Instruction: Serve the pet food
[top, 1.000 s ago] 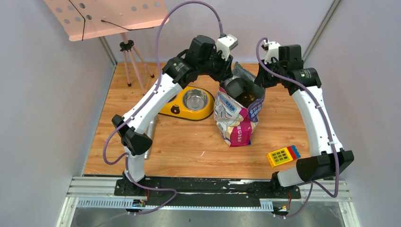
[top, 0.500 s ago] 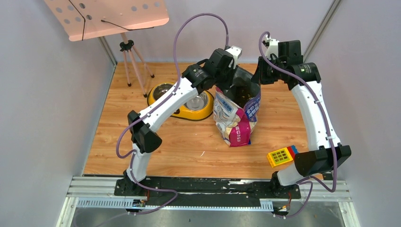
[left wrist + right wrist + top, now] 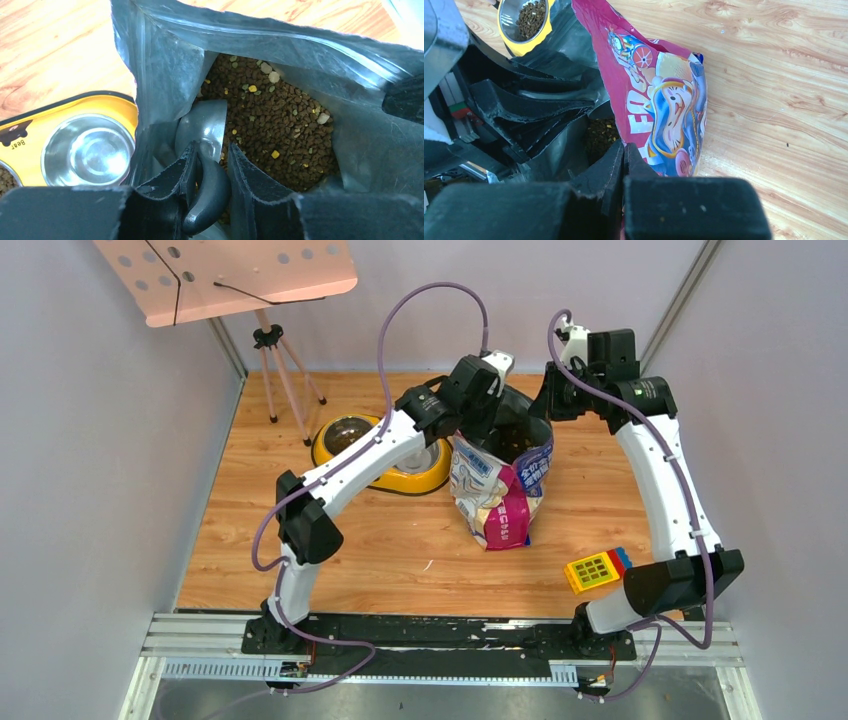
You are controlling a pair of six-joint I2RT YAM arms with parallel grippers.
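The glossy pink-blue cat food bag (image 3: 497, 492) stands open at mid-table. The brown kibble (image 3: 272, 117) fills its inside. My left gripper (image 3: 212, 150) is shut on the dark handle of the grey metal scoop (image 3: 206, 127). The scoop's bowl is inside the bag mouth, at the left edge of the kibble. My right gripper (image 3: 624, 148) is shut on the bag's rim (image 3: 644, 117) and holds the mouth open. In the top view both grippers, left (image 3: 488, 412) and right (image 3: 548, 408), meet over the bag's top.
The yellow double-bowl feeder (image 3: 352, 472) lies left of the bag. Its near steel bowl (image 3: 87, 149) is empty and its far bowl (image 3: 527, 19) holds kibble. A yellow keypad toy (image 3: 598, 568) lies front right. A pink stand on a tripod (image 3: 272, 348) is at the back left.
My left arm lowered from just above the bag's mouth and brought the scoop down inside. The right arm and the bag barely moved.
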